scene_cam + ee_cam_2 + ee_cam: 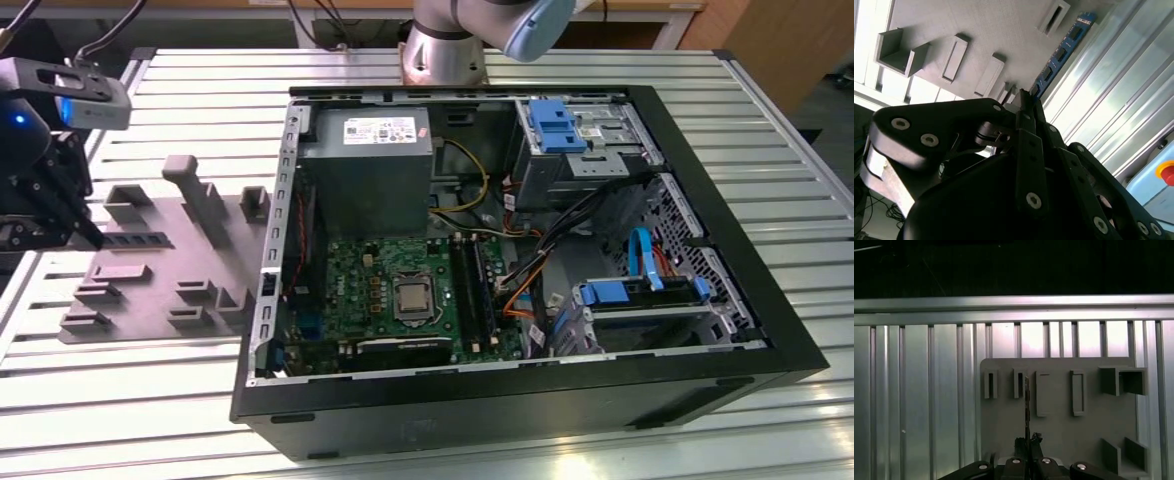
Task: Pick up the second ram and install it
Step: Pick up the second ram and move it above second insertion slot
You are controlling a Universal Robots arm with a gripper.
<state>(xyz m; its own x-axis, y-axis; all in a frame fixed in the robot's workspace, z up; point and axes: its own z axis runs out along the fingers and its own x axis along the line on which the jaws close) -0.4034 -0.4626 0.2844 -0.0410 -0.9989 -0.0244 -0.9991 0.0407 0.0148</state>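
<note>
At the exterior view's left, the pick-up is in hand. The gripper (pixel 1024 105) is clenched on the second ram (pixel 1064 50) at the grey holder block (pixel 160 270). The ram stands on edge, long axis level, pointing toward the computer case (pixel 747 300). In my judgement, seating it in the motherboard slots (pixel 467 285) calls for matching their line.

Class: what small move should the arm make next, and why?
Probably lift the second ram straight off the grey holder: the gripper looks shut on its end, low over the holder, far from the motherboard.
</note>
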